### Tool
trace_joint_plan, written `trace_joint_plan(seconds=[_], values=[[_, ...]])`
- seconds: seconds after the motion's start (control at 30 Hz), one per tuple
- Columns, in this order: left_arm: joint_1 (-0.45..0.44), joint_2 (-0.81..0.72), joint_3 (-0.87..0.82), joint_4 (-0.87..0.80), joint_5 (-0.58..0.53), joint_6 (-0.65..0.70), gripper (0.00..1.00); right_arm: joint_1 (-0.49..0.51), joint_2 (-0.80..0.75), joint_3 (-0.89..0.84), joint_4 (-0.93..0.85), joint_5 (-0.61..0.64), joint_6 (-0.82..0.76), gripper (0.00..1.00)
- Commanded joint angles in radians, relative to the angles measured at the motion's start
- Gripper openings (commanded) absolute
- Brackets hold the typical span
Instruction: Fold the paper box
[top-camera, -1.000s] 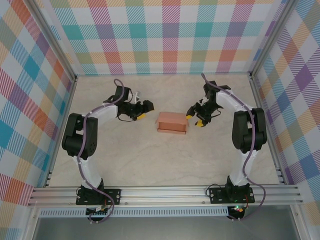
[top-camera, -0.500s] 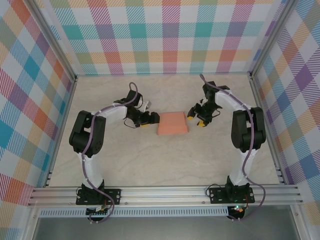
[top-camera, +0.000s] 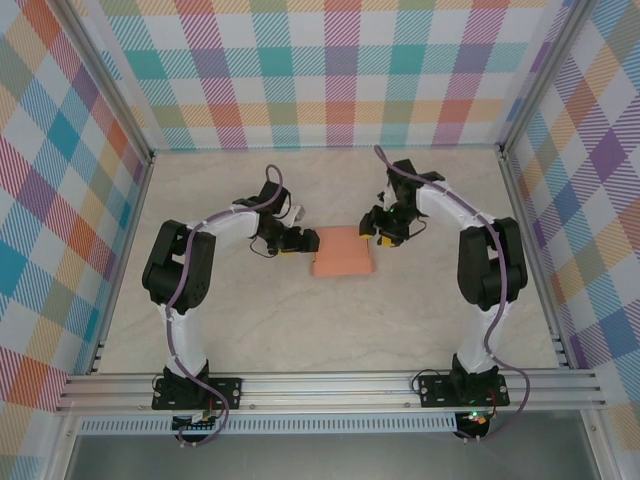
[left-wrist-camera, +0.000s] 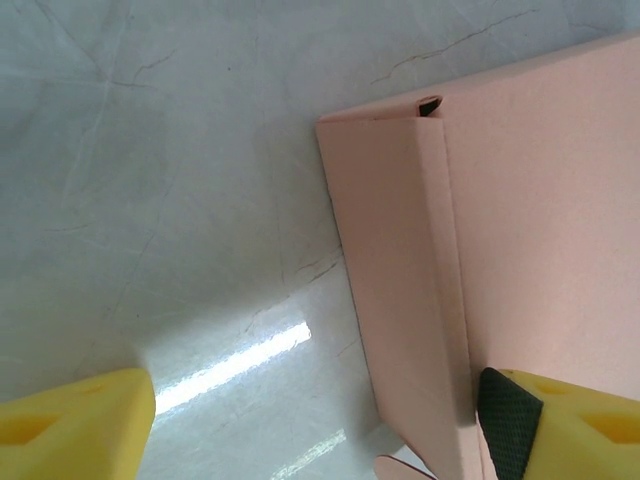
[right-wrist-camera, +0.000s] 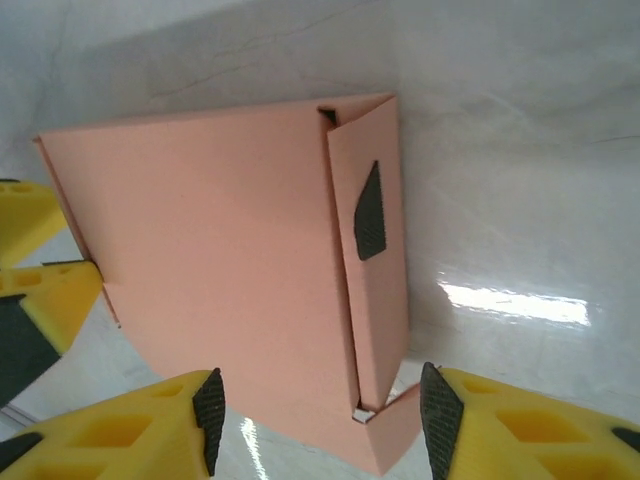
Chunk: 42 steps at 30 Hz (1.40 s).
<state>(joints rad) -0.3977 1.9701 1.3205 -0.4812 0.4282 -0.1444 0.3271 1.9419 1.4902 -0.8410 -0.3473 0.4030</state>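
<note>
A: What is lying nearest the arm bases?

B: Bare, pale marbled surface (top-camera: 300, 330) is stretching away from them. Further in, the paper box (top-camera: 343, 252) is sitting at mid-surface between the two wrists, its broad salmon face turned up.

A: How are the left jaws standing?

B: They are gaping wide at the box's left edge. In the left wrist view one yellow finger (left-wrist-camera: 70, 425) is hovering over bare surface. The other finger's dark pad (left-wrist-camera: 508, 420) is sitting right at the folded side flap (left-wrist-camera: 400, 280); I cannot tell whether it is touching.

A: And the right jaws?

B: Slightly farther back, at the box's far right corner, they are standing apart. They are straddling a narrow folded flap (right-wrist-camera: 372, 260) and part of the main panel. A gap is showing between the left-hand pad (right-wrist-camera: 208, 415) and the card, so they are released, not clamping.

A: And beyond that?

B: Plaid walls (top-camera: 330, 80) are closing off the far side.
</note>
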Motion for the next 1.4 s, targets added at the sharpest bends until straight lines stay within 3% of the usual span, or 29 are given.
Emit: trace_joint_plan(seconds=[0.0,0.3,0.57,0.77,0.87,0.97,1.1,1.37], values=[[-0.019,0.023,-0.005,-0.065,-0.082,0.01,0.85,0.004,0.052,-0.041,0.053,-0.027,-0.012,0.49],[-0.02,0.015,-0.021,-0.042,-0.094,-0.005,0.85,0.02,0.089,-0.047,0.021,0.112,-0.038,0.44],[-0.019,0.014,0.002,-0.056,-0.112,0.025,0.85,0.021,-0.048,-0.047,0.065,0.079,-0.059,0.44],[-0.022,-0.018,-0.037,-0.044,-0.047,0.209,0.85,0.019,-0.214,-0.108,0.176,0.258,-0.245,0.49],[-0.022,-0.033,-0.033,-0.055,-0.072,0.285,0.85,-0.009,-0.201,-0.056,0.104,0.348,-0.173,0.49],[-0.022,-0.006,0.041,-0.124,-0.115,0.328,0.84,-0.046,-0.186,-0.042,0.035,0.322,-0.039,0.48],[-0.022,0.045,0.116,-0.16,-0.131,0.375,0.83,-0.059,-0.234,-0.126,0.086,0.283,0.03,0.5],[-0.023,0.155,0.304,-0.311,-0.105,0.525,0.8,-0.06,-0.348,-0.256,0.224,0.228,-0.108,0.56]])
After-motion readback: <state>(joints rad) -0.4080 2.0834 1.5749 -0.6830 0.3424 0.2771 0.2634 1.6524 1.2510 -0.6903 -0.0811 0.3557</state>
